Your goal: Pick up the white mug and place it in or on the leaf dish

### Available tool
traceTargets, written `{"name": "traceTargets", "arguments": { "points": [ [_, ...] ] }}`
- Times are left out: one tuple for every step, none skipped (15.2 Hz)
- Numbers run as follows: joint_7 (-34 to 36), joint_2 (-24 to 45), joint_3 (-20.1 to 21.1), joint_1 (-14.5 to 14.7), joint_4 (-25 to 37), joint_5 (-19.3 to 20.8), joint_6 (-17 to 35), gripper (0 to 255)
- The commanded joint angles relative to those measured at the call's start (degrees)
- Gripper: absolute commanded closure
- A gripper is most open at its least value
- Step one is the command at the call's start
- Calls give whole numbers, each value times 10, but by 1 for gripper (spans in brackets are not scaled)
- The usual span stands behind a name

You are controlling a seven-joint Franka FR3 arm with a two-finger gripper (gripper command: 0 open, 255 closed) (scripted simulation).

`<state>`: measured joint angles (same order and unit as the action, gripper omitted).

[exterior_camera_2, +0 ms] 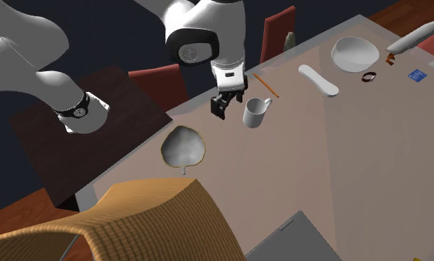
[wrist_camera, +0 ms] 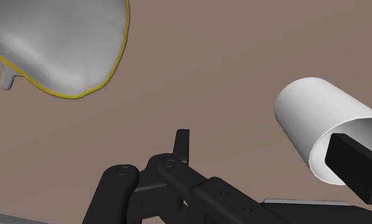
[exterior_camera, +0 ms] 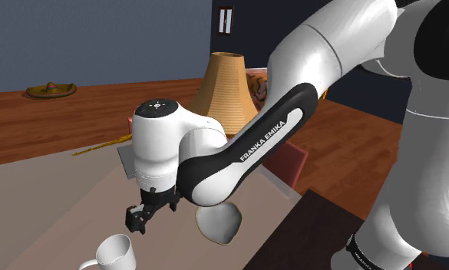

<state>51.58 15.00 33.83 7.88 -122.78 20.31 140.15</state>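
The white mug [exterior_camera: 113,251] [exterior_camera_2: 256,111] [wrist_camera: 308,114] stands upright on the tan table, handle on the side away from the arm. The leaf dish [exterior_camera: 219,221] [exterior_camera_2: 183,146] [wrist_camera: 57,44], a white leaf shape with a yellow rim and a small stem, lies on the table close to its edge by the stand. My black gripper [exterior_camera: 142,217] [exterior_camera_2: 222,107] [wrist_camera: 257,138] hangs low between the two, right beside the mug and slightly above its rim. It is open and holds nothing. In the wrist view one finger [wrist_camera: 356,168] overlaps the mug's mouth.
A big woven orange cone [exterior_camera: 229,84] [exterior_camera_2: 133,222] stands on the table past the dish, beside a flat grey slab [exterior_camera_2: 304,237]. Farther along lie a pencil [exterior_camera_2: 265,84], a flat white piece [exterior_camera_2: 317,79], a white bowl [exterior_camera_2: 354,53] and a bracelet [exterior_camera_2: 369,76]. Red chairs [exterior_camera_2: 278,30] line the table's edge.
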Motion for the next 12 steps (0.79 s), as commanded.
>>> {"name": "traceTargets", "arguments": {
  "points": [
    [36,49,-14,26,41,40,2,0],
    [49,71,-21,40,62,55,2,0],
    [61,93,-29,53,83,69,2,0],
    [72,114,-36,66,105,81,1,0],
    [82,136,-43,80,128,92,0,0],
    [88,152,-49,90,147,99,-2,0],
    [91,159,-53,93,148,103,3,0],
    [93,165,-56,95,150,107,7,0],
    [96,171,-59,98,152,112,11,0],
    [98,177,-63,100,154,116,15,0],
    [100,184,-66,102,156,120,18,0],
    [103,190,-69,105,158,124,22,0]
  ]
}}
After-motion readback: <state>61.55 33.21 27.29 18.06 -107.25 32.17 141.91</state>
